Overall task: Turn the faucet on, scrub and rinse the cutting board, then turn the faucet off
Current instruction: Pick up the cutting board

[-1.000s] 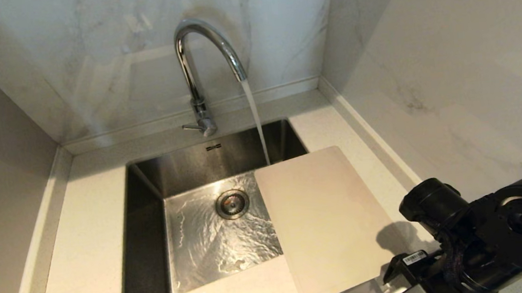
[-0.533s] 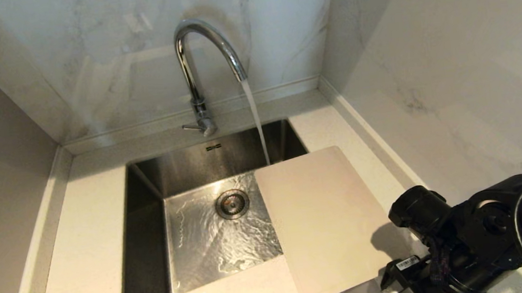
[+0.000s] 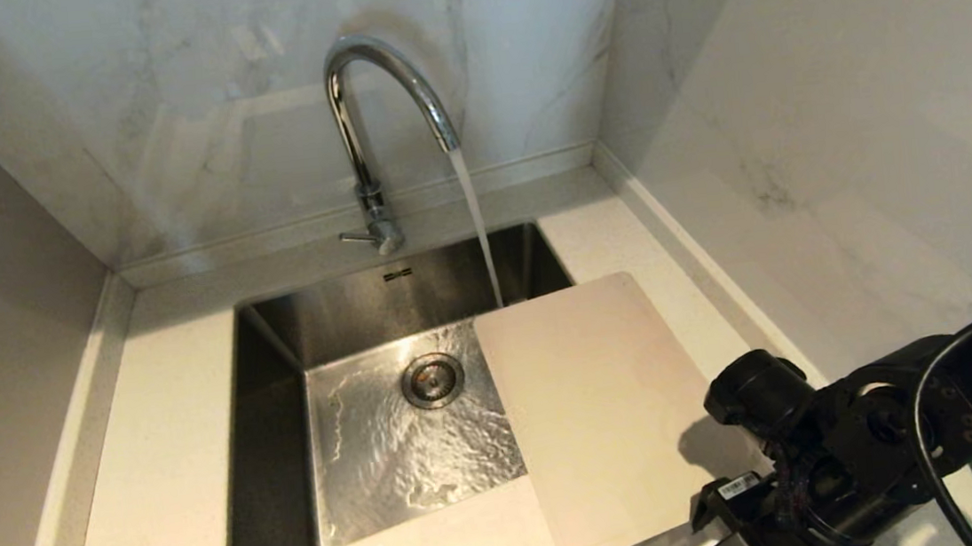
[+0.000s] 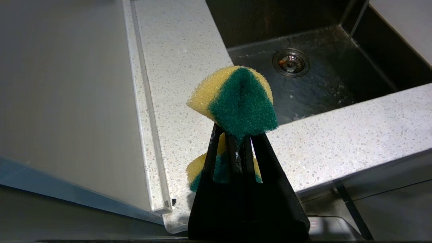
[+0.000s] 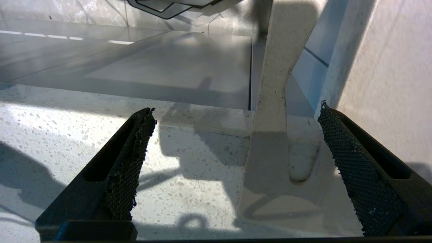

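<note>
The chrome faucet (image 3: 380, 96) is running, and its stream falls into the sink just behind the far edge of the cutting board (image 3: 597, 405). The cream board lies flat, partly over the sink's right side and partly on the counter. My right arm (image 3: 824, 454) hovers low at the board's near right corner. In the right wrist view my right gripper (image 5: 236, 108) is open, with the board's slotted end (image 5: 270, 175) between its spread fingers, untouched. Off to the sink's left, my left gripper (image 4: 236, 131) is shut on a yellow-and-green sponge (image 4: 236, 98).
The steel sink (image 3: 270, 436) has a wet floor and a round drain (image 3: 432, 380). Marble walls close in behind and on the right. The speckled counter (image 3: 164, 447) runs round the sink, and a thin lever (image 3: 353, 238) sticks out at the faucet's base.
My right arm has moved left and lower in the head view, closer to the board's near end. The water keeps running and the board has not shifted.
</note>
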Robot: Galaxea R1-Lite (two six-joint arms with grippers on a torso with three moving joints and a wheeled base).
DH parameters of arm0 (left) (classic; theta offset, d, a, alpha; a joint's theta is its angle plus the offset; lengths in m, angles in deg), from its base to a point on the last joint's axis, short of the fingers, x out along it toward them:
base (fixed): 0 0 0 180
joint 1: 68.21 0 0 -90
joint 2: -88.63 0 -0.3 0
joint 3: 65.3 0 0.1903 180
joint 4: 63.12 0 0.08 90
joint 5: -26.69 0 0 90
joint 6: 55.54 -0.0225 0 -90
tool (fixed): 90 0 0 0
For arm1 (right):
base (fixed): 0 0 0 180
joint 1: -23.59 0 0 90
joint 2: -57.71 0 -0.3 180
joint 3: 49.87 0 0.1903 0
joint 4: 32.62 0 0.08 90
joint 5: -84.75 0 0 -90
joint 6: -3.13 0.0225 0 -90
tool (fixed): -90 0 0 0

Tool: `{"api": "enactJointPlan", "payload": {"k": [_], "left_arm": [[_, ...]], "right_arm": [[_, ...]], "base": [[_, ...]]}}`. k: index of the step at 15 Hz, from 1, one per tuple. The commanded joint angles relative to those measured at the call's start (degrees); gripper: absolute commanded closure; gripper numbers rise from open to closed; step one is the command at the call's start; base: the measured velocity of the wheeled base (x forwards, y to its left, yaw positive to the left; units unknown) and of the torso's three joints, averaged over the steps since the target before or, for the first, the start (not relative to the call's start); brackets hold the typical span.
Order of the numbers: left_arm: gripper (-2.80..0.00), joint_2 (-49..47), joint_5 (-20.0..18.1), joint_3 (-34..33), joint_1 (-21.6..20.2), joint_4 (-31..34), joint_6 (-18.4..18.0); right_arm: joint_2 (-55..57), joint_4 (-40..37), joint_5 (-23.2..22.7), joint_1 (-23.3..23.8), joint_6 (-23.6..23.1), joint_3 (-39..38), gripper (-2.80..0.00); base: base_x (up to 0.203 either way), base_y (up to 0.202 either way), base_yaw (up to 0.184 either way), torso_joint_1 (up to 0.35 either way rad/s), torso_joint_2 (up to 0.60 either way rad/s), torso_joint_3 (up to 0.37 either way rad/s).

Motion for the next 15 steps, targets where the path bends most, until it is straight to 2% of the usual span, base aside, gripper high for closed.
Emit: {"api": "enactJointPlan", "payload": {"k": [1, 9, 15], "left_arm": [[0.00, -0.1, 0.0, -0.1, 0.0, 0.0, 0.1], [0.00, -0.1, 0.0, -0.1, 0.0, 0.0, 0.1], [0.00, -0.1, 0.0, -0.1, 0.0, 0.0, 0.1]], "right_arm": [[1.1, -0.1, -0.1, -0.4, -0.5, 0.1, -2.80], [2.9, -0.1, 0.1, -0.8, -0.4, 0.3, -2.80], [3.8, -0.1, 1.9, -1.5, -0.3, 0.0, -2.80]], "base": [[0.000, 0.000, 0.000, 0.000, 0.00, 0.000], [0.000, 0.000, 0.000, 0.000, 0.00, 0.000], [0.000, 0.000, 0.000, 0.000, 0.00, 0.000]]}}
